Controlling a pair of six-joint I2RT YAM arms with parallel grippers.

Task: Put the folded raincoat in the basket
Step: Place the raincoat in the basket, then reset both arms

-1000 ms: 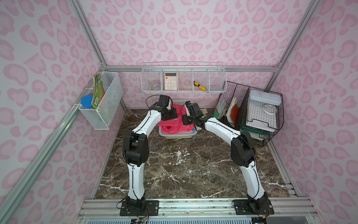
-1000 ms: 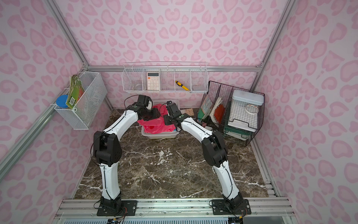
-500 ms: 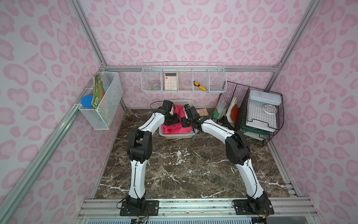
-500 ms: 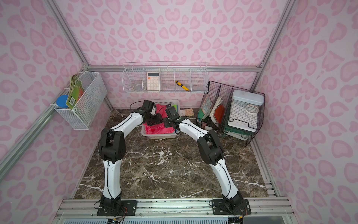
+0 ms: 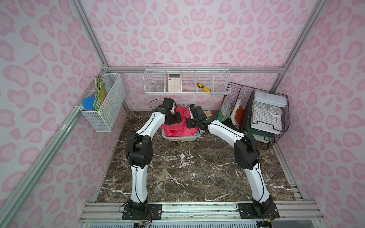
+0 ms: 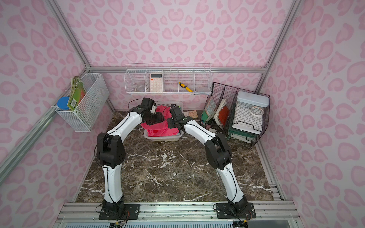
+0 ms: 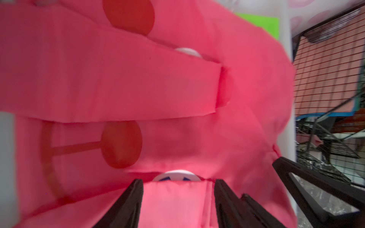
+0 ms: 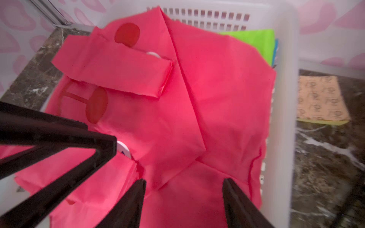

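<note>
The folded raincoat [image 5: 178, 131] [image 6: 162, 130] is bright pink and lies in the white perforated basket [image 5: 181, 139] [image 6: 164, 138] at the back of the marble floor. It fills most of the basket [image 8: 284, 118]. My left gripper [image 5: 173, 120] [image 7: 178, 183] hovers over the raincoat's left part, open, with a flat pink flap [image 7: 173, 203] lying between its fingers. My right gripper [image 5: 190, 123] [image 8: 184, 182] is open just above the raincoat [image 8: 217, 98], gripping nothing. The left gripper's finger [image 8: 98, 146] shows beside a white snap.
A green sheet [image 8: 254, 37] lies in the basket under the raincoat. A tan pad [image 5: 207, 113] lies right of the basket. Black wire racks [image 5: 254, 112] stand at the right. A white wire shelf [image 5: 186, 83] hangs on the back wall, a white wire basket [image 5: 106, 100] on the left wall.
The raincoat still lies in the basket, much as before. Both grippers came down over the basket, and the left jaws have spread wider.
</note>
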